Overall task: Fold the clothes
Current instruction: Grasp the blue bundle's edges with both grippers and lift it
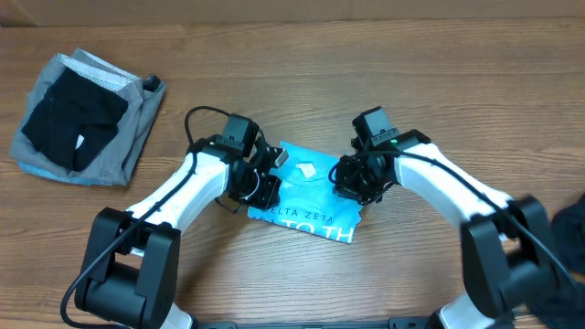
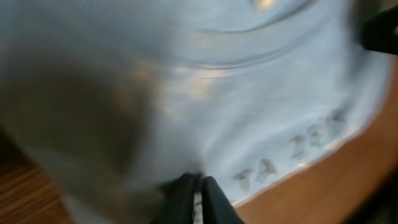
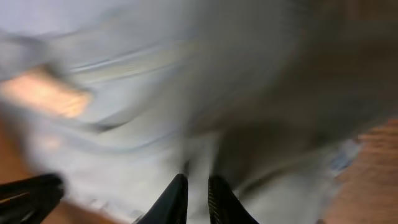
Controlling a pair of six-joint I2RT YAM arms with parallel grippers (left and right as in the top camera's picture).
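The light-blue T-shirt with white lettering lies folded small on the table between my two arms. My left gripper is at its left edge, nearly shut and empty just above the blue cloth, as the left wrist view shows. My right gripper is at its right edge, and its jaws are part open over the blue cloth with nothing between them. A grey garment with a black garment on it lies folded at the far left.
A dark object shows at the right edge of the overhead view. Bare wooden table lies beyond the shirt and in front of it.
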